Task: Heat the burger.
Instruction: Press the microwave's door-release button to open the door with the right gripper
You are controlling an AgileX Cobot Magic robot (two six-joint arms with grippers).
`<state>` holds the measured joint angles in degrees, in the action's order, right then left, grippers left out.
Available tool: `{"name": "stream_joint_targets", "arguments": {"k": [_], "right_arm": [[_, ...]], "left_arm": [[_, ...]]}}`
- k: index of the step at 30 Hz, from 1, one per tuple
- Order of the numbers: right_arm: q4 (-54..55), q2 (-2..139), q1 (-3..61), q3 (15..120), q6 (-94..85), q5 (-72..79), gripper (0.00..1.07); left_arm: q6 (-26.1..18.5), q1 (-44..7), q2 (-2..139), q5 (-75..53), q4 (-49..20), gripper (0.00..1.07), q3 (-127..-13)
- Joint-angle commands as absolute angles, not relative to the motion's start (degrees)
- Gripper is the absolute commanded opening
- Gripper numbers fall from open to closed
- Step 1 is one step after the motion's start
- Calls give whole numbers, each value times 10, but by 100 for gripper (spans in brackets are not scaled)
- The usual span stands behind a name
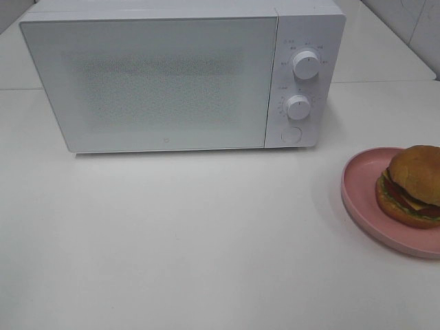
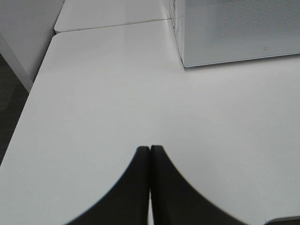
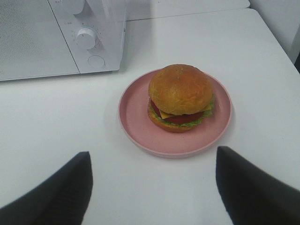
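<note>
The burger [image 1: 412, 184] [image 3: 181, 97], with a golden-brown bun, cheese, tomato and lettuce, sits on a pink round plate [image 1: 361, 189] [image 3: 136, 117] at the table's right edge. A white microwave [image 1: 165, 75] [image 3: 42, 37] [image 2: 234, 30] stands at the back with its door shut. In the right wrist view my right gripper [image 3: 152, 159] is open, its dark fingers spread wide and short of the plate, with nothing between them. My left gripper [image 2: 149, 150] is shut, fingertips pressed together over bare white table, holding nothing. Neither gripper shows in the high view.
Two round knobs [image 1: 306, 63] [image 1: 298, 107] and a round button [image 1: 291, 135] sit on the microwave's right panel. The white table [image 1: 172, 240] has a seam behind the microwave; its left edge [image 2: 28, 98] drops to a dark floor.
</note>
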<state>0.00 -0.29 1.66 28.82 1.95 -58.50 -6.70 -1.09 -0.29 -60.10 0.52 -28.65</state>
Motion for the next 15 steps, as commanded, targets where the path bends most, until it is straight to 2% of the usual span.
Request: {"name": "stream_joint_targets", "arguments": {"k": [1, 11, 15], "right_arm": [[-4, -17, 13, 291, 13, -568, 70], [-6, 95, 13, 302, 10, -517, 69], [-4, 161, 13, 302, 9, -446, 68]], "left_arm": [[-67, -12, -15, -592, 0, 0, -284], [-67, -12, -15, -592, 0, 0, -284], [-67, -12, -15, -592, 0, 0, -284]]}}
